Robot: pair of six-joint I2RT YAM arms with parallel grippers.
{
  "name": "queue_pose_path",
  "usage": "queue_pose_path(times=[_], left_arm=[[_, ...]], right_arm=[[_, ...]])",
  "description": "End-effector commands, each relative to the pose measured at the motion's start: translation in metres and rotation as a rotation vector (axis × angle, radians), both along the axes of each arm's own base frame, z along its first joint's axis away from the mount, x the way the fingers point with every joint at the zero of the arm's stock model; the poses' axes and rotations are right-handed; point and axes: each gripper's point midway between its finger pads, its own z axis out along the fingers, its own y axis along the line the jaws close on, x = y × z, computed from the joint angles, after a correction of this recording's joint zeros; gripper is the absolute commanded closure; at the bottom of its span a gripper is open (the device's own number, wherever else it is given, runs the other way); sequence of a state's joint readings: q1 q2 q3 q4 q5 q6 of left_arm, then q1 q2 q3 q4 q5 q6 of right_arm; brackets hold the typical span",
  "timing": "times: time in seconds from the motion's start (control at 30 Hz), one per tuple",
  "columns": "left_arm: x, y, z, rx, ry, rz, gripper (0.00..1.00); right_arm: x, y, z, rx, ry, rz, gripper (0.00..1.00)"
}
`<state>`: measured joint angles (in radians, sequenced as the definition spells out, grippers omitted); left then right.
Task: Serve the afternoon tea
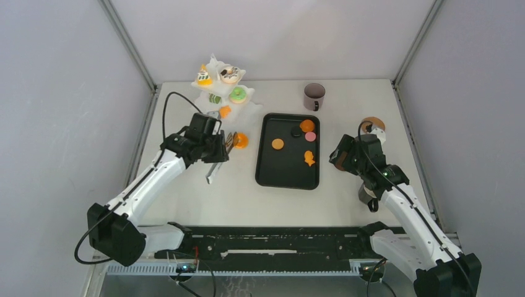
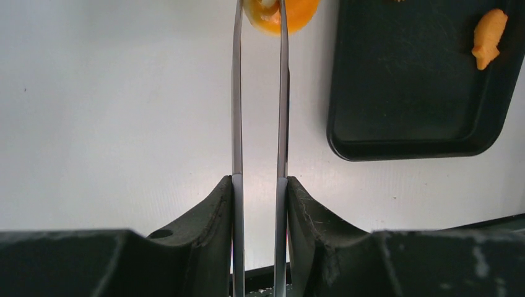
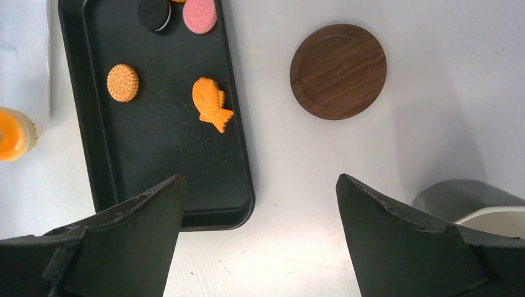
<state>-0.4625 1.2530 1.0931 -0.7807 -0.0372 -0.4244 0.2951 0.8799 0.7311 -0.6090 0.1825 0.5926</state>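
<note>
My left gripper (image 1: 216, 146) (image 2: 260, 185) is shut on a pair of metal tongs (image 2: 237, 93). The tongs' tips pinch an orange doughnut (image 1: 241, 140) (image 2: 298, 15) just above the table, left of the black tray (image 1: 266, 176). On the tray lie a round biscuit (image 3: 122, 82), a fish-shaped cake (image 3: 210, 102), a black cookie (image 3: 153, 13), a pink cookie (image 3: 199, 13) and an orange piece (image 1: 307, 125). Several pastries sit on the white stand (image 1: 210, 65). My right gripper (image 1: 339, 158) (image 3: 260, 185) hangs open and empty right of the tray. One dark mug (image 1: 314, 96) stands behind the tray, another (image 3: 477, 204) beside my right arm.
A round wooden coaster (image 3: 338, 71) (image 1: 373, 124) lies right of the tray, near the right gripper. The white stand is at the back left, just beyond the left gripper. Grey walls close the table on three sides.
</note>
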Motion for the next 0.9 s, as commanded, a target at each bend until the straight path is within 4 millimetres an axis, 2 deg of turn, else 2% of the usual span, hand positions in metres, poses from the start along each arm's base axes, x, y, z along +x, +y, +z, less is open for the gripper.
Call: queue_pose_path(times=[0.0, 0.23, 0.47, 0.67, 0.87], left_arm=[[0.004, 0.009, 0.014, -0.096, -0.062, 0.083, 1.0], [0.003, 0.047, 0.012, -0.15, -0.101, 0.276, 1.0], [0.02, 0.079, 0.008, -0.263, -0.187, 0.47, 1.0], [0.043, 0.084, 0.004, -0.339, -0.218, 0.54, 1.0], [0.068, 0.088, 0.012, -0.368, -0.273, 0.553, 1.0]], right_arm=[[0.009, 0.004, 0.005, 0.014, -0.039, 0.005, 0.02], [0.011, 0.007, 0.005, 0.018, -0.041, 0.015, 0.02], [0.011, 0.007, 0.005, 0.02, -0.041, 0.02, 0.02], [0.01, 0.006, 0.007, 0.016, -0.05, 0.02, 0.02], [0.009, 0.003, 0.007, 0.007, -0.048, 0.012, 0.03]])
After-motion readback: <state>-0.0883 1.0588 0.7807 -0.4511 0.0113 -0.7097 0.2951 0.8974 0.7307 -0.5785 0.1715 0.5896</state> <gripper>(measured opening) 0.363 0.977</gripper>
